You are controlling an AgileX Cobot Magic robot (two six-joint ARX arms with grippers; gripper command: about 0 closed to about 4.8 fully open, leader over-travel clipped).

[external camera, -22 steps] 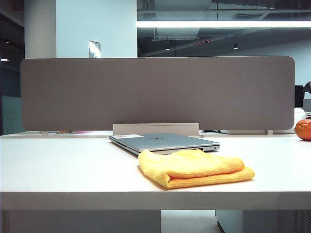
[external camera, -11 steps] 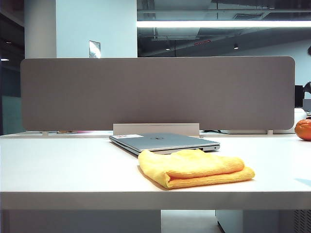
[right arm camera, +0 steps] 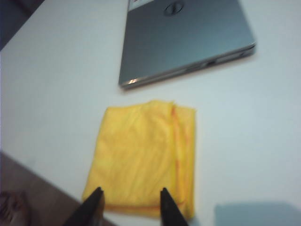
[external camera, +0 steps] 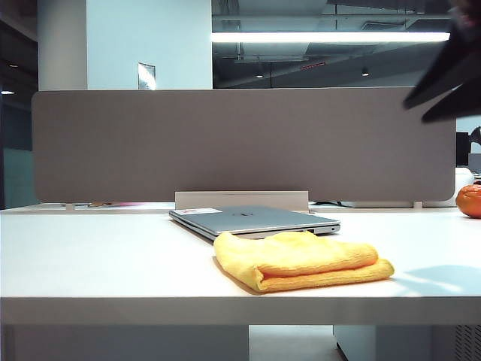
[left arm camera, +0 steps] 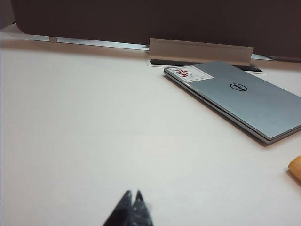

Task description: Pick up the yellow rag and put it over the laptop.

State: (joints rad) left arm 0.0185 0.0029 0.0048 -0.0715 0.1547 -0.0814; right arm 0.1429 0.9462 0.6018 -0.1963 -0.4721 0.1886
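Right gripper (right arm camera: 129,207) newly swung in at upper right, jaws parted, empty, above yellow rag (external camera: 302,260), unmoved before laptop (external camera: 254,220). Left gripper (left arm camera: 132,207) closed, empty.

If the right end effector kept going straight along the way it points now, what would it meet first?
Most likely the folded yellow microfibre rag: in the right wrist view the right end effector, jaws apart, frames the rag's near edge. It is high above the white table, so depth is uncertain. The silver-grey laptop lies beyond.
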